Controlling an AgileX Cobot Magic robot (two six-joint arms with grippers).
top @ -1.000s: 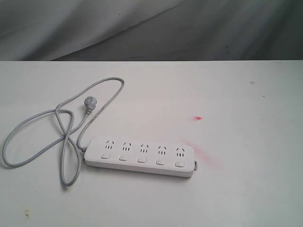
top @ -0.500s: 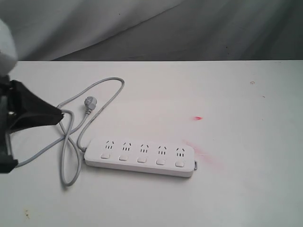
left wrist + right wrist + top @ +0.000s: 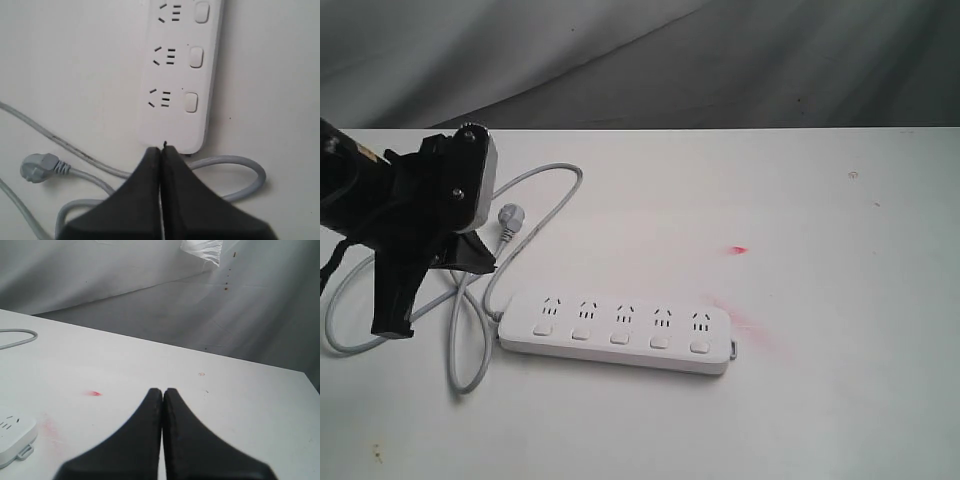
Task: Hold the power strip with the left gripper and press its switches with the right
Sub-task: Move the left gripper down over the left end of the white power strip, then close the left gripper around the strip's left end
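The white power strip [image 3: 615, 330] lies flat on the table, near the front, its row of square switches [image 3: 620, 338] along the near side. Its grey cord [image 3: 455, 300] loops off to the left and ends in a plug [image 3: 508, 218]. My left gripper [image 3: 482, 260] hovers over the cord loops, shut and empty, just short of the strip's cord end. In the left wrist view the closed tips [image 3: 161, 149] point at that end of the power strip [image 3: 175, 75], with its switches [image 3: 196, 57] beyond. My right gripper [image 3: 162, 391] is shut, empty, above bare table; the power strip's far end [image 3: 12, 437] shows beside it.
The white table [image 3: 840, 380] carries a small red mark [image 3: 738, 250] and a pink smear [image 3: 750, 325] by the strip's right end. A grey cloth backdrop [image 3: 720, 60] hangs behind the table's far edge. The plug [image 3: 37, 167] lies beside the left arm.
The left arm has come in from the left edge and moved right, over the cord, toward the strip's cord end. The power strip and cord have not moved.
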